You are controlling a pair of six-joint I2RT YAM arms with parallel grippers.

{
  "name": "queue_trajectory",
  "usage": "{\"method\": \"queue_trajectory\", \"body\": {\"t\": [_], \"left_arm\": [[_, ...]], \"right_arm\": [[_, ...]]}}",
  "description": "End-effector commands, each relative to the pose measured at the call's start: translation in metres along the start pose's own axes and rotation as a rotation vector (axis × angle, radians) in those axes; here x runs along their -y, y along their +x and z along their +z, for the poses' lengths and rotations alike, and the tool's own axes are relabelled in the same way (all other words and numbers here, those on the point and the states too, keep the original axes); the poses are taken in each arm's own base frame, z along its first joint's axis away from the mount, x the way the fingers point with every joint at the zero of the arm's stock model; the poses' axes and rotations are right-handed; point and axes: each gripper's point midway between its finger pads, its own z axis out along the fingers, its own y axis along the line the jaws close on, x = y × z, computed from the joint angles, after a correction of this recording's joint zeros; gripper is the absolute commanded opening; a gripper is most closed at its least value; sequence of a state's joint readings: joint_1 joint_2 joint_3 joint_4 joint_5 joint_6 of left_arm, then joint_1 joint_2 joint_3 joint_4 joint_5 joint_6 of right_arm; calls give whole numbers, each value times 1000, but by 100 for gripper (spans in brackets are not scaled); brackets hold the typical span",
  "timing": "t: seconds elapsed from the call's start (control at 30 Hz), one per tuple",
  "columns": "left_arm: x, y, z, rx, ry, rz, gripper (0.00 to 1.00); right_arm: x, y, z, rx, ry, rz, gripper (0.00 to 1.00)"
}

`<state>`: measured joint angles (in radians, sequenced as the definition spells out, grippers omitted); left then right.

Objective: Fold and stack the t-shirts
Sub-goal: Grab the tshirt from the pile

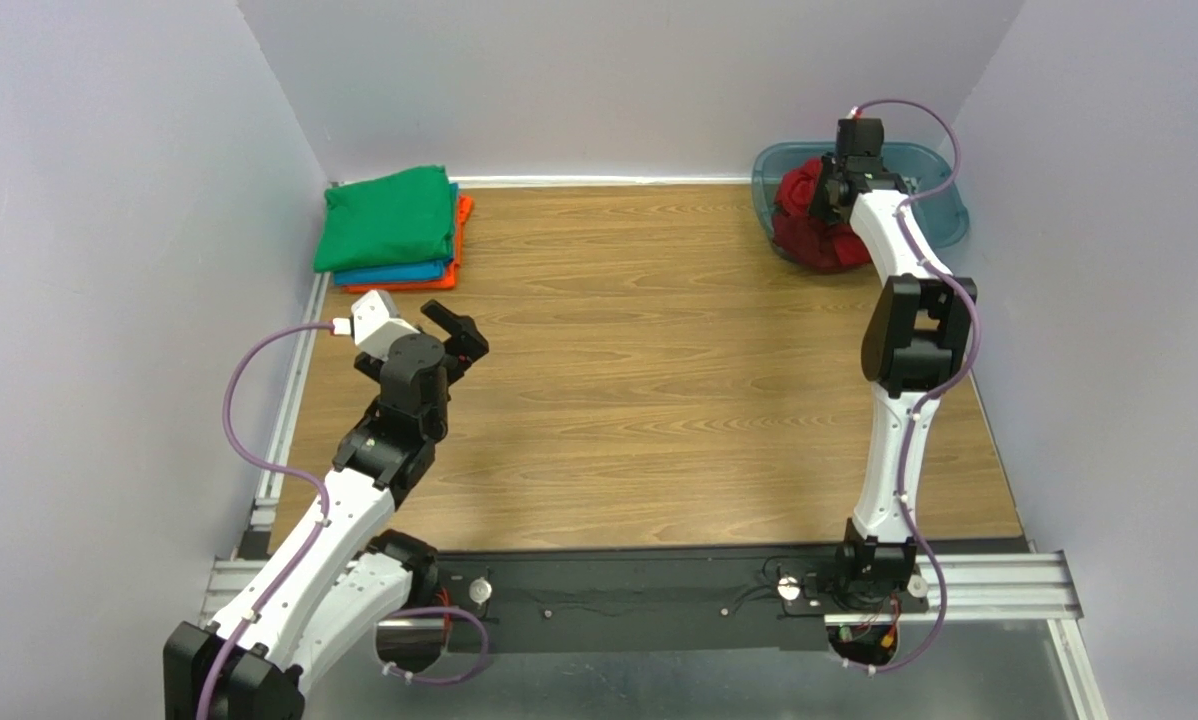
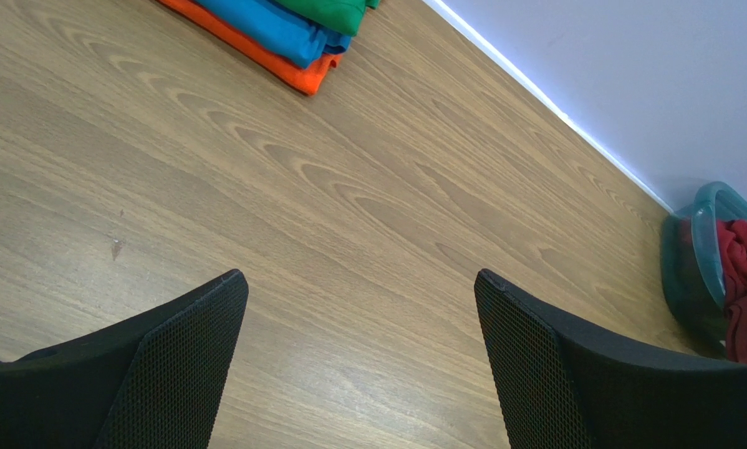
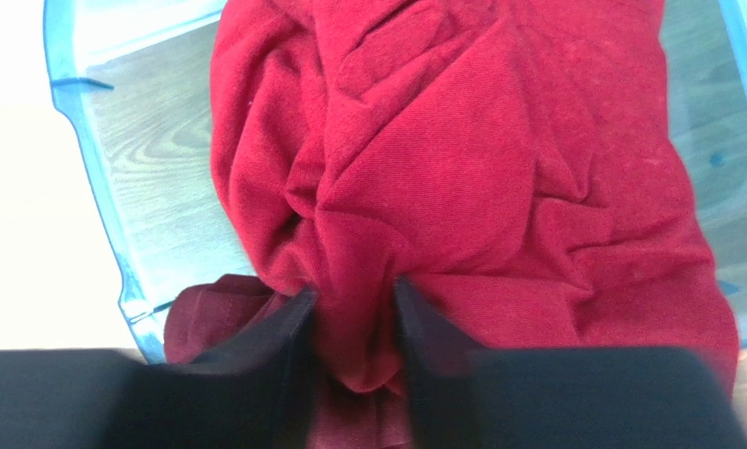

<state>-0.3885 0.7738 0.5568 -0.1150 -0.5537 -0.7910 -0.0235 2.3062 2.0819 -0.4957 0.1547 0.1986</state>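
Right gripper: down in the tub, the right gripper has both fingers pinched on a raised ridge of the dark red t-shirt, with cloth bunched tight between them
Dark red t-shirt: it lies crumpled in a heap inside the teal tub at the far right corner of the table, directly under that gripper; a darker flap shows beside the left finger, and I cannot tell whether that is a second shirt
Left gripper: the left gripper hangs over bare wood on the left side, jaws wide apart
Folded stack: it sits in the far left corner, close to the left gripper and well apart from the right one, with the green t-shirt on top, the blue t-shirt under it and the orange t-shirt at the bottom
Surface: a wood-grain table, with the tub and the stack at opposite far corners
Room: plain pale walls on three sides, and a white strip along the foot of the back wall
Count: two arms, two grippers, one tub, three folded shirts in one stack, one red heap in the tub
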Motion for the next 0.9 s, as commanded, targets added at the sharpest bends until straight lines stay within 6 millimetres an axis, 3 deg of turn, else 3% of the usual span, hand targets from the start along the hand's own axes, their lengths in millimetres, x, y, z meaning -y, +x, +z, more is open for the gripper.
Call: {"method": "queue_trajectory", "body": {"t": [0.0, 0.07, 0.2, 0.43, 0.7, 0.87], "left_arm": [[-2, -9, 1, 28, -35, -6, 98], [0, -9, 2, 25, -34, -7, 98], [1, -8, 4, 17, -31, -1, 98], [5, -11, 1, 13, -20, 1, 98], [7, -16, -7, 19, 9, -22, 98], [7, -23, -14, 38, 21, -45, 98]], "right_arm": [[8, -16, 0, 39, 35, 21, 31], [11, -21, -4, 52, 45, 21, 24], [16, -38, -15, 98, 76, 26, 1], [28, -84, -54, 216, 134, 52, 1], [45, -165, -146, 452, 200, 125, 1], [44, -199, -201, 561, 155, 131, 1]]}}
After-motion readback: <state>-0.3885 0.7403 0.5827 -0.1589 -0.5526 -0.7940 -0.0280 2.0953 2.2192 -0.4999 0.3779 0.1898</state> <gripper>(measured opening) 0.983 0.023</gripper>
